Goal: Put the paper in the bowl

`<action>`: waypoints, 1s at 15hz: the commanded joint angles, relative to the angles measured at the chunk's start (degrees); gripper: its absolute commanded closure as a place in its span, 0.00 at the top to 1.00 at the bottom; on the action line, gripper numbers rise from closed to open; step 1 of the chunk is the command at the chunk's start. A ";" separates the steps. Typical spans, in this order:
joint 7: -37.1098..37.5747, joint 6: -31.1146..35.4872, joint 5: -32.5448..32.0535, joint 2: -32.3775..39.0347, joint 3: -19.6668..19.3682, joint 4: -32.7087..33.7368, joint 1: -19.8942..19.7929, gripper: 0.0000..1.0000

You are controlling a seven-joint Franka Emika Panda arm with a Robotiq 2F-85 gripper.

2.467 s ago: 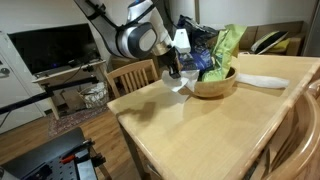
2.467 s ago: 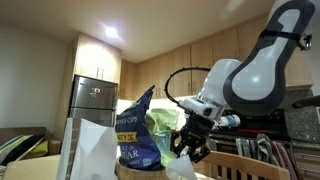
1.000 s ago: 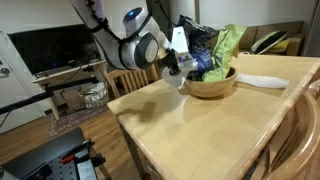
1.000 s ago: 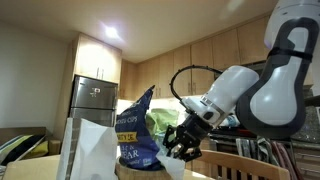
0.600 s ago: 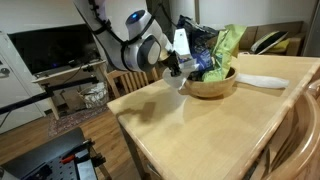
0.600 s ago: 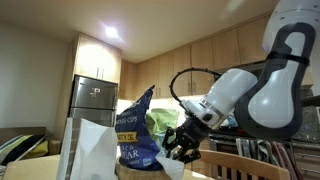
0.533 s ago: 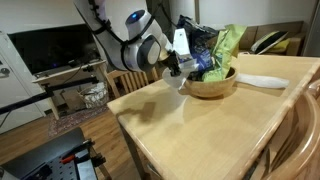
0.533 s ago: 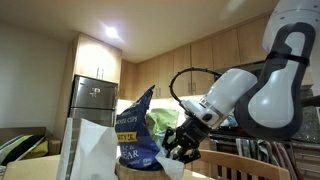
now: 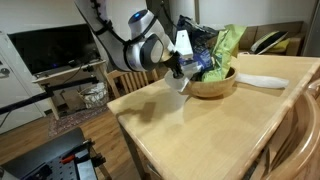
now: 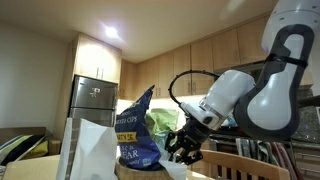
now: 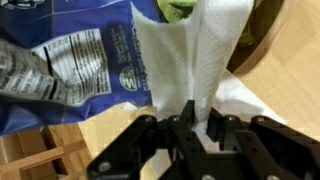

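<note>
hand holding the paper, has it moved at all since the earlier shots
Barely. In an exterior view the hand, shut on the paper, is in about the same place as before, at the near rim of the wooden bowl, which has not moved.

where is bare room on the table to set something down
Free: the wide table stretch between bowl and near edge. Crowded: the bowl with snack bags, the hand holding paper at its rim, the long white item beyond.

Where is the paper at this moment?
In the wrist view, the paper is pinched in the gripper, beside the blue snack bag; in an exterior view it is at the edge of the bowl.
</note>
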 commanded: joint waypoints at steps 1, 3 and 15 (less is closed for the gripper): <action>3.54 -0.88 -1.54 -1.89 -6.15 1.55 5.33 0.03; 3.92 -0.58 -1.21 -1.79 -9.25 2.61 7.91 0.03; 3.08 -0.78 3.79 2.04 -17.38 6.94 17.56 0.35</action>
